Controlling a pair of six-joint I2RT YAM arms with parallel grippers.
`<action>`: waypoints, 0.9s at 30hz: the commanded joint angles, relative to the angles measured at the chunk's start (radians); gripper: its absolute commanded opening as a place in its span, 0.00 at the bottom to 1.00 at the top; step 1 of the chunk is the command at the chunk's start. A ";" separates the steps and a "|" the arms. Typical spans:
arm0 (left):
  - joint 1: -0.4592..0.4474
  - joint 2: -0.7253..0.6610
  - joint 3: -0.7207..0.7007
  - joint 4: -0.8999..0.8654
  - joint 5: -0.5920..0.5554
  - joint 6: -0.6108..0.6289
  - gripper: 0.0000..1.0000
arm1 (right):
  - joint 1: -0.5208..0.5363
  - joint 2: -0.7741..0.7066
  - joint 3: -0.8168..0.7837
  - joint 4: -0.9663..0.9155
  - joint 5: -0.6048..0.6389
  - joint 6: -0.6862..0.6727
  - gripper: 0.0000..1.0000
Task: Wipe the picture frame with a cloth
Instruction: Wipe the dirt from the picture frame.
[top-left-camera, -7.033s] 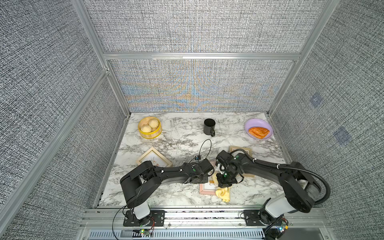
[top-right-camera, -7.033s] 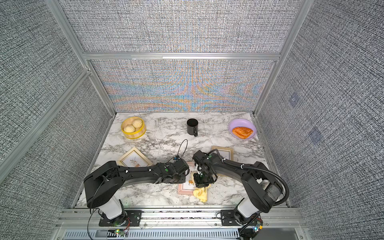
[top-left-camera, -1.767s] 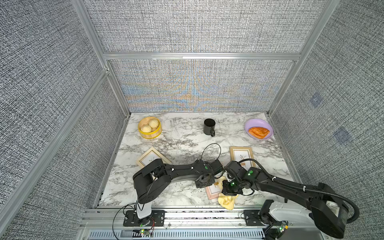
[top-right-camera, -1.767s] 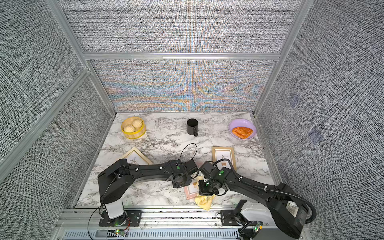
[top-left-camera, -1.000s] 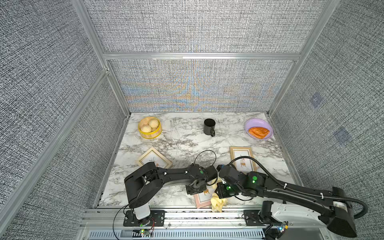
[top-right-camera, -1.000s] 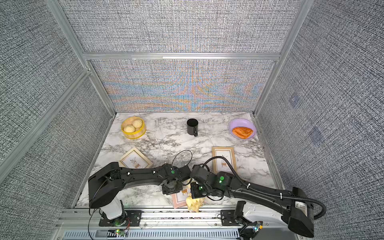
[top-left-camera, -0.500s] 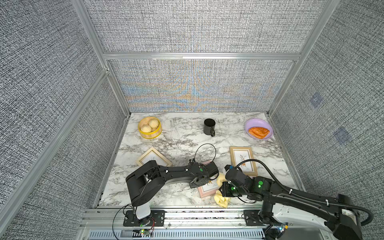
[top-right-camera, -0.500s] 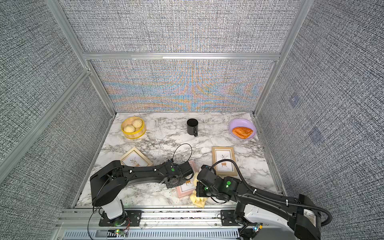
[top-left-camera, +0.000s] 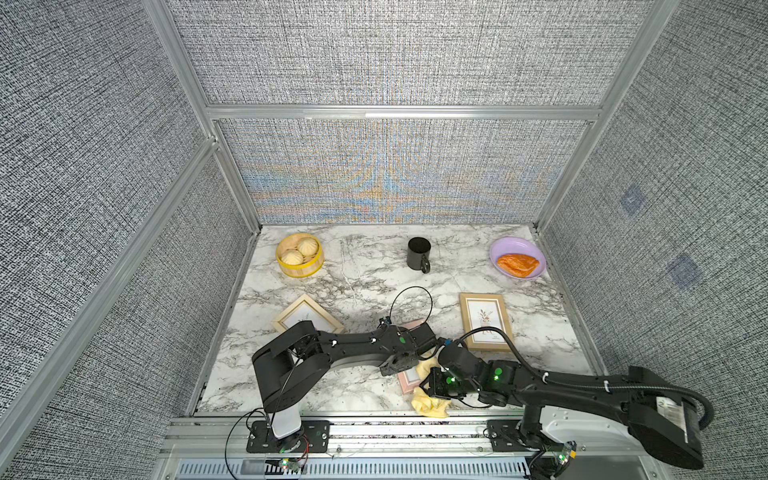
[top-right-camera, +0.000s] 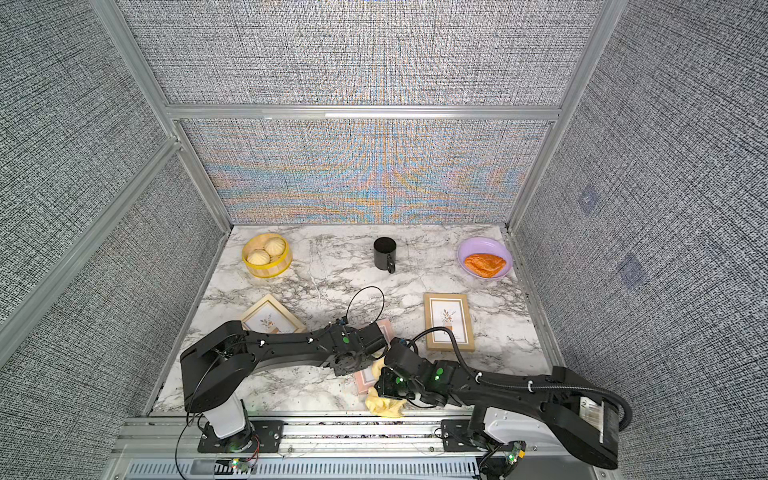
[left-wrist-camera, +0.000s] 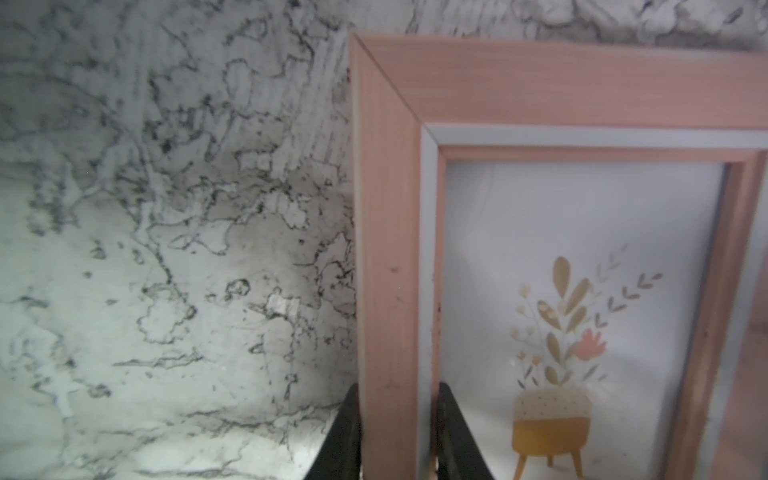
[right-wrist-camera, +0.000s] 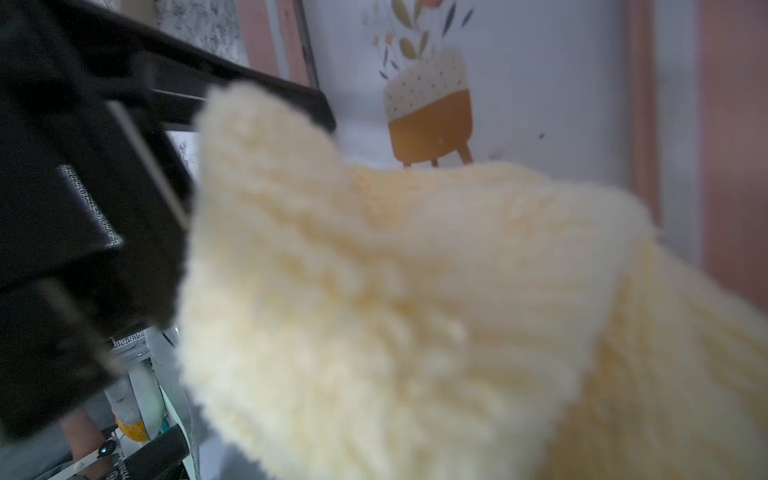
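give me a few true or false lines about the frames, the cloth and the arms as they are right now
The left pincer clamps one rail of the pink frame. True.
The cloth lies on the purple plate. False: a pastry lies there; the right pincer holds the cloth at the pink frame.
The black mug lies on its side. False: it stands upright.
Two light wooden frames lie flat on the table. True.

Black jointed arms (top-left-camera: 353, 349), green status lights (top-left-camera: 448, 379), looping cables (top-left-camera: 702, 401), white bases (top-left-camera: 286, 422), black-fingered left pincer (left-wrist-camera: 398, 390)
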 joint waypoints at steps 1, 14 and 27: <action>0.004 0.006 -0.019 0.045 0.008 -0.030 0.00 | 0.008 0.059 0.025 0.098 -0.032 0.026 0.00; 0.010 0.013 -0.053 0.073 0.042 -0.032 0.00 | -0.219 -0.170 -0.064 -0.170 -0.005 -0.087 0.00; 0.013 0.026 -0.042 0.092 0.055 -0.036 0.00 | -0.032 0.226 0.091 0.132 -0.096 -0.019 0.00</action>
